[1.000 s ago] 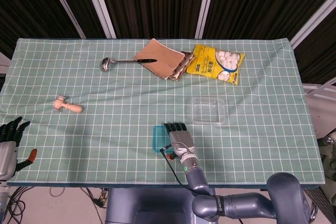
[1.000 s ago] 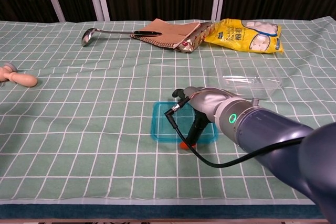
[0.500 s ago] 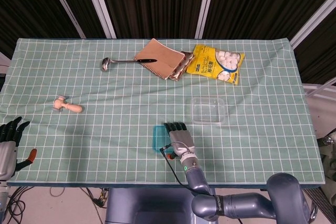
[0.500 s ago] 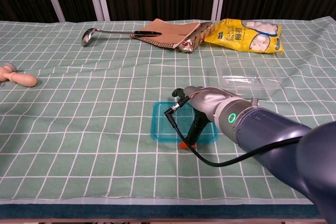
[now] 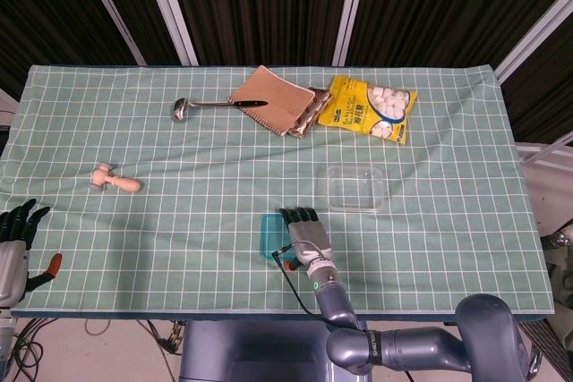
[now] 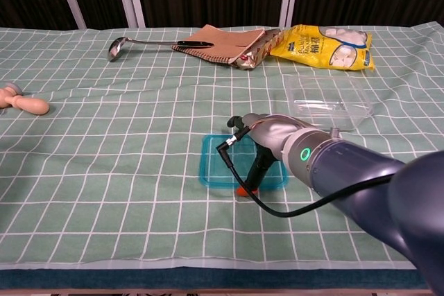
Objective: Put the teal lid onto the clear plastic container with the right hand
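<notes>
My right hand (image 6: 267, 145) sits flat over the teal lid (image 6: 220, 170), grip unclear, clear plastic container (image 6: 326, 104) beyond to its right.

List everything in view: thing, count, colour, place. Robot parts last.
Lid: one, teal, flat on the cloth near the front, partly under the right hand.
Container: one, clear, right of centre, apart from the lid.
Ladle: one, metal with black handle, far side, handle end on the notebook.
Notebook: one, brown, far centre.
Snack bag: one, yellow, far right of the notebook.
Wooden tool: one, tan, left side.
Tablecloth: one, green grid.
Right hand: on the lid.
Left hand: over the table's left front corner, holding nothing.
</notes>
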{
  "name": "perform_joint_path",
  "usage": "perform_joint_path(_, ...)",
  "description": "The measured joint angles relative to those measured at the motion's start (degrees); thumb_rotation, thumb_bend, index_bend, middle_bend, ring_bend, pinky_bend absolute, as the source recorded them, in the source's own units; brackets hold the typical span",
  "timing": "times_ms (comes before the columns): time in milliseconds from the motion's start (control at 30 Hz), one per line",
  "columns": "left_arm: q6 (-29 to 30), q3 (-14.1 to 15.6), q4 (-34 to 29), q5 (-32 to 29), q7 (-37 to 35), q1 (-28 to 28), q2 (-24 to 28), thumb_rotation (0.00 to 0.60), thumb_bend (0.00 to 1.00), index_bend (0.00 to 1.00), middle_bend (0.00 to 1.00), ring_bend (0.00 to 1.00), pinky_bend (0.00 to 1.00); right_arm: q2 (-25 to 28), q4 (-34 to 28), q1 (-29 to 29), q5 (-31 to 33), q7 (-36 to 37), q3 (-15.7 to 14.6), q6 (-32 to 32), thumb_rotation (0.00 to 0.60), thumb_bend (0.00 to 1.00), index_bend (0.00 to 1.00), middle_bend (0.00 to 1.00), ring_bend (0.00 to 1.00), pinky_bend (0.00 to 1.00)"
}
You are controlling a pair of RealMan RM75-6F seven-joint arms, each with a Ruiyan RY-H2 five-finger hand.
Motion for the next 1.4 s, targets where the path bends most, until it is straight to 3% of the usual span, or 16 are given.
perform_joint_path(533,-0.1,-0.1,-0.2,-0.4,-0.2,0.0,0.1,0.6,0.35,0.13,0.0,0.0,0.0,0.1,0.9,0.8,1.6,-0.9,0.0,-1.0,0.6,0.22,0.0,0.35,0.0,0.0)
perform_joint_path(767,-0.2,-0.1,-0.2,-0.5,-0.2,0.0,0.2,0.6,0.35,0.13,0.0,0.0,0.0,0.2,0.2,0.3,-1.0,1.3,0.0,-0.8,0.6,0.28,0.0,0.45,0.08,0.0)
perform_joint_path(1400,-0.3,-0.2,-0.3,-0.9,-0.2,0.0,0.3,0.6,0.35,0.13,0.0,0.0,0.0,1.2,-1.4,-0.9,-4.7,3.5,-0.8,-0.2,0.6,0.29,0.0,0.48,0.09,0.0)
